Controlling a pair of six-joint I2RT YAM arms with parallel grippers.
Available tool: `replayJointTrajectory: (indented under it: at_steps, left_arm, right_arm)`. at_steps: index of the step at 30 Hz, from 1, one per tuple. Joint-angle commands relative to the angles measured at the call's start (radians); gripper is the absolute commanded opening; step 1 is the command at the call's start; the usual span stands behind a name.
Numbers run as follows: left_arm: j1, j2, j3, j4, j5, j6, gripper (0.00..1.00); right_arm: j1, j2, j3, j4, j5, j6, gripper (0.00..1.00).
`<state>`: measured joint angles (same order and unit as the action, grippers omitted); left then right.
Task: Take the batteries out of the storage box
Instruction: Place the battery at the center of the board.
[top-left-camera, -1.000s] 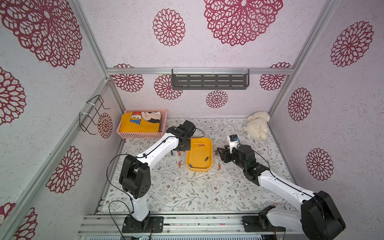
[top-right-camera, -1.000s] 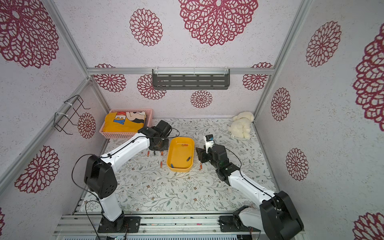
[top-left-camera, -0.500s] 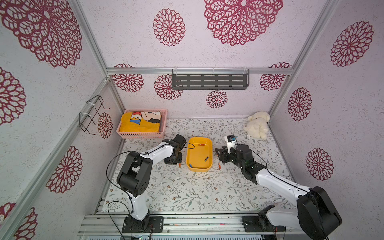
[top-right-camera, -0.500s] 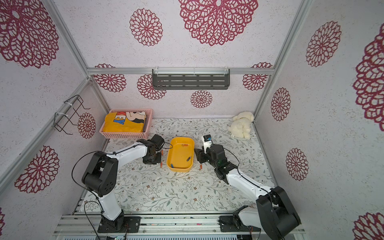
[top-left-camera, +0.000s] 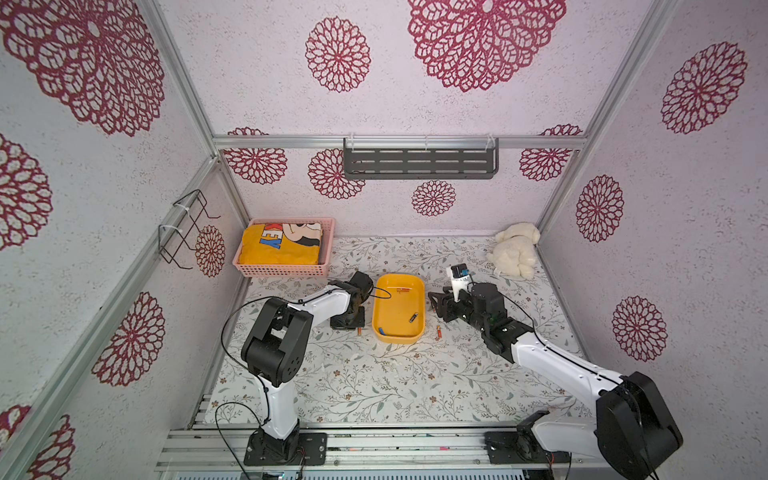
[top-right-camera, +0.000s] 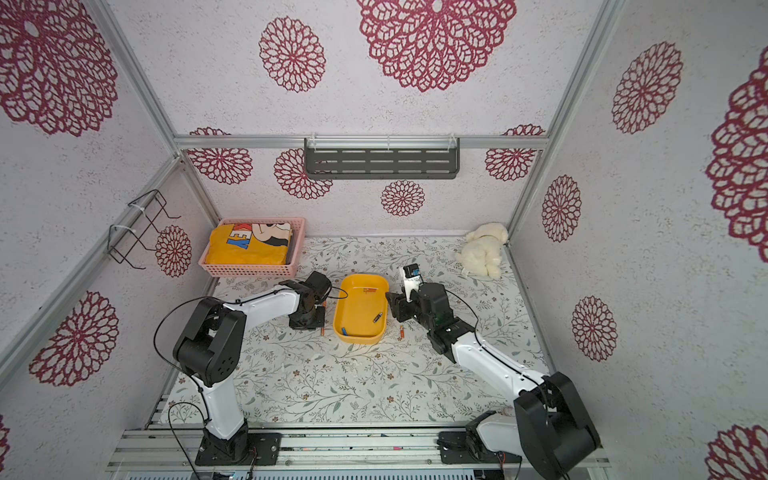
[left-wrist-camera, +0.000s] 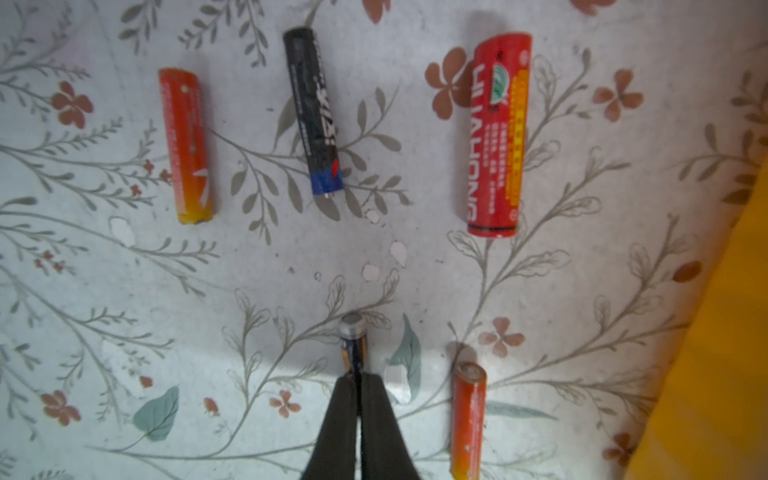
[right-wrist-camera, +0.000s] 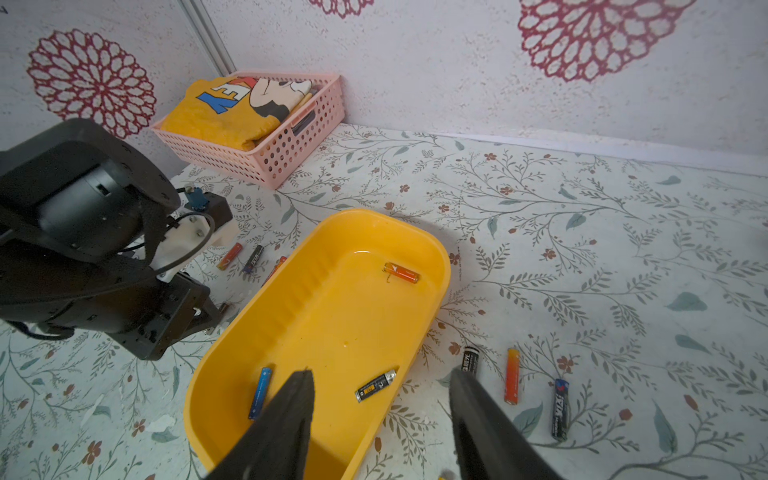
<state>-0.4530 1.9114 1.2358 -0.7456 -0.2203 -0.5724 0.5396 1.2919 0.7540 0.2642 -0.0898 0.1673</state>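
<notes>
Three batteries (right-wrist-camera: 376, 386) in storage box (right-wrist-camera: 444, 266) beside wide right pincer (right-wrist-camera: 381, 370); left pincer (left-wrist-camera: 359, 378) clamps black battery (left-wrist-camera: 352, 343) outside box.

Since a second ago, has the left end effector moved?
Yes, the left end effector went down to the table.

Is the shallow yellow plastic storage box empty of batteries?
No: an orange battery, a black battery and a blue battery lie inside the yellow storage box.
</notes>
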Motion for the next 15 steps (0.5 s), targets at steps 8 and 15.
replayJointTrajectory:
  at_steps: [8,15]
  left_arm:
    - [0.005,-0.017,-0.043,-0.024,-0.012,-0.024,0.00]
    - [0.005,-0.037,-0.048,-0.024,-0.015,-0.030,0.20]
  right_arm:
    - [0.008,0.233,0.267,-0.201,-0.069,-0.217,0.57]
    - [0.011,0.389,0.403,-0.273,-0.103,-0.344,0.54]
